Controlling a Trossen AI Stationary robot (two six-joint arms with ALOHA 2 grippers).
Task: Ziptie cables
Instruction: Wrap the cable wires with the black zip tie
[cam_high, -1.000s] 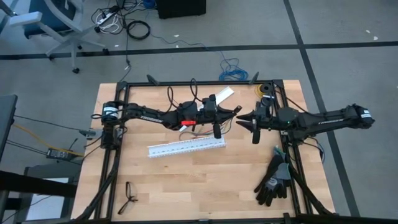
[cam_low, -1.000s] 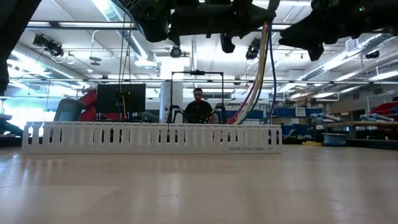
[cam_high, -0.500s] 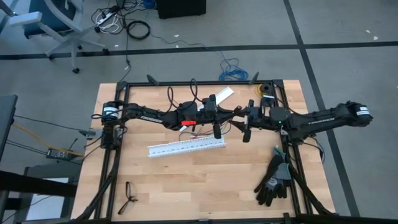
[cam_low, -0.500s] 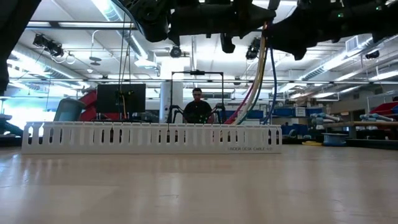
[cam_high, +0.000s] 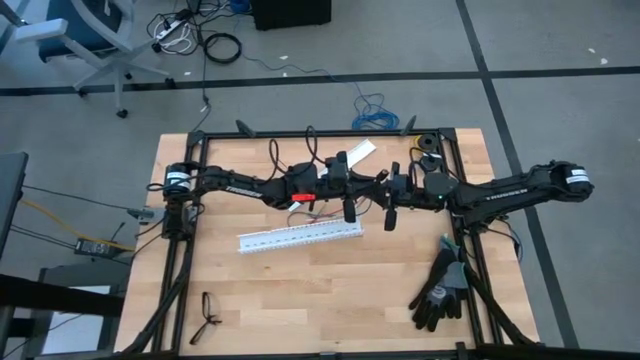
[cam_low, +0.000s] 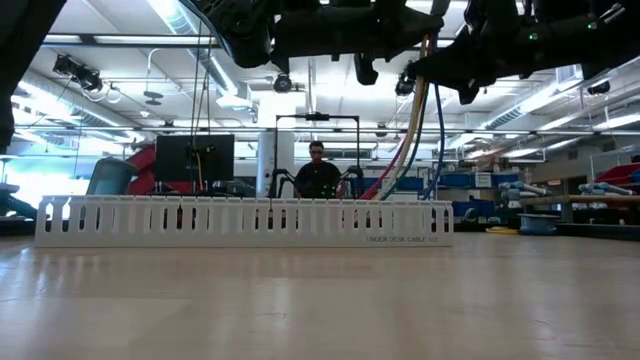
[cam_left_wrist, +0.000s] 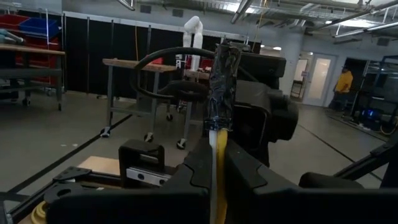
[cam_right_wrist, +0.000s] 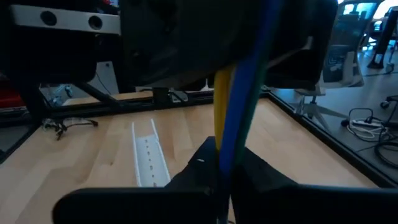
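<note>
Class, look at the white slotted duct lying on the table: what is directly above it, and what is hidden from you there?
Above the duct hang both end effectors, left and right, each shut on the cables dangling behind it. The ziptie cannot be seen.

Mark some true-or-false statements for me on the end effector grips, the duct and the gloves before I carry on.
1. The right end effector is shut on the cables. True.
2. The left end effector is open and empty. False: it is shut on the cables too.
3. The white slotted duct lies flat on the table. True.
4. The black gloves lie by the table's left edge. False: they lie by its right edge.
</note>
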